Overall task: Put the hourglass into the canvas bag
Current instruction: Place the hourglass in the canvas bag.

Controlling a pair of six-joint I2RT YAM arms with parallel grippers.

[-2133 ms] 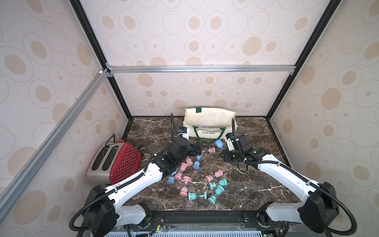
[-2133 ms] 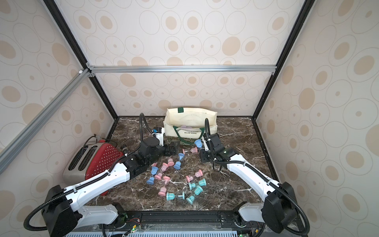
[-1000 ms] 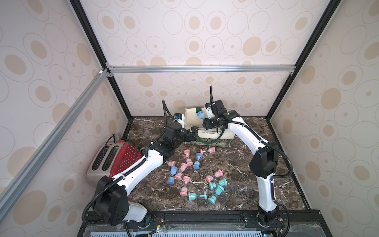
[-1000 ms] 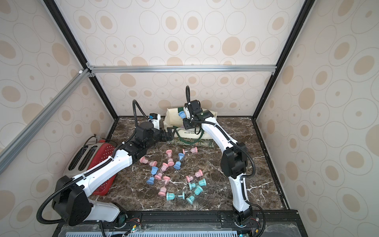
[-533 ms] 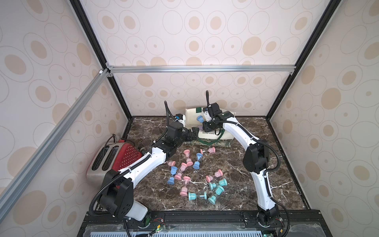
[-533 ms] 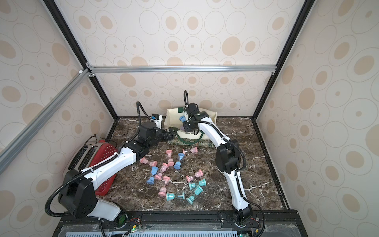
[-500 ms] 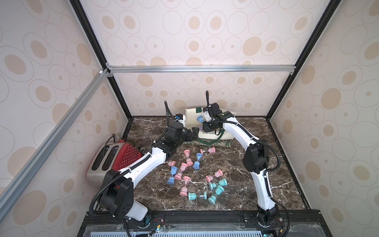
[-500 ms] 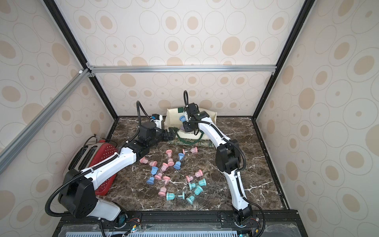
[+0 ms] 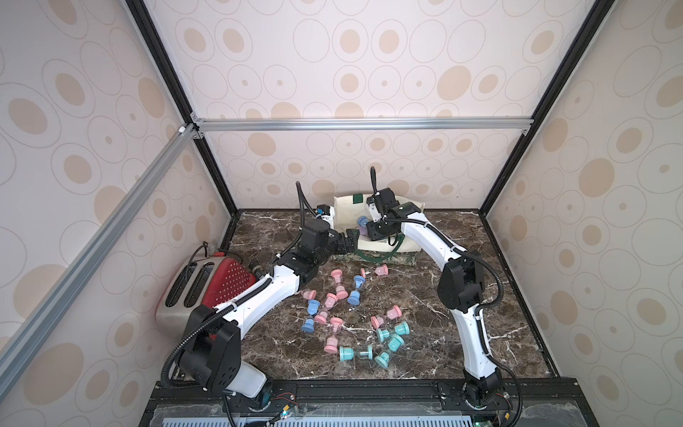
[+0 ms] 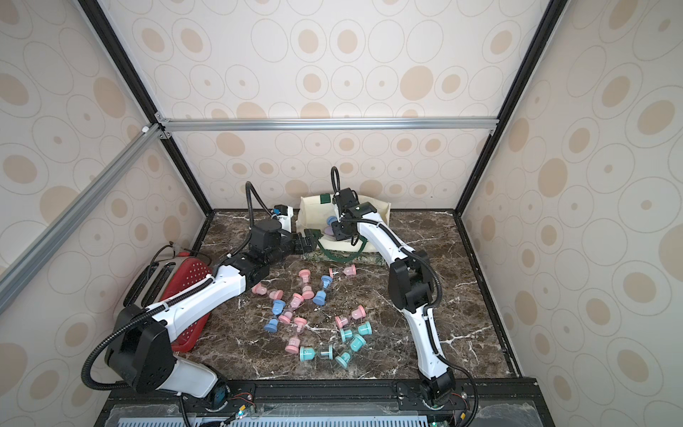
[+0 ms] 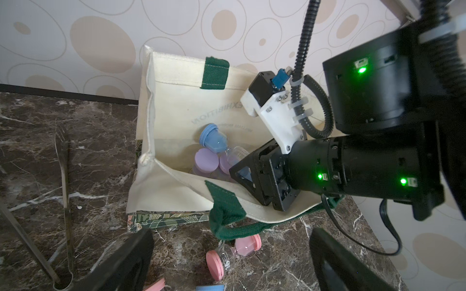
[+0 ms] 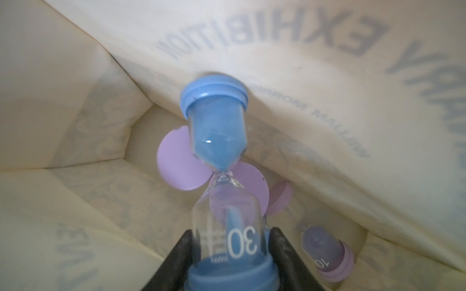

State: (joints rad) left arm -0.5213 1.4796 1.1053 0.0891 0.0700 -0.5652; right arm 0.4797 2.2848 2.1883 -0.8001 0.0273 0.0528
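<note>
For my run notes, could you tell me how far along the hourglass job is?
Done: purple hourglasses already lie in the canvas bag. In hand: a blue hourglass sits between the right hand's fingers, inside the bag. Left: releasing it, plus other hourglasses on the table.

1. The canvas bag stands open against the back wall. The right gripper and its wrist fill the middle of the mouth, leaving a gap on either side.
2. The blue hourglass sits between the right fingers. It leans on the printed wall above the purple hourglasses that crowd the bag floor.
3. The left gripper, spread wide, blocks the bag's near left corner, with the green handle drooping there.
4. The scattered hourglasses litter mid-table, leaving only narrow lanes.
5. The toaster takes the left edge, and the tongs lie beside the bag.
6. The table is bare to the right of the right arm.
</note>
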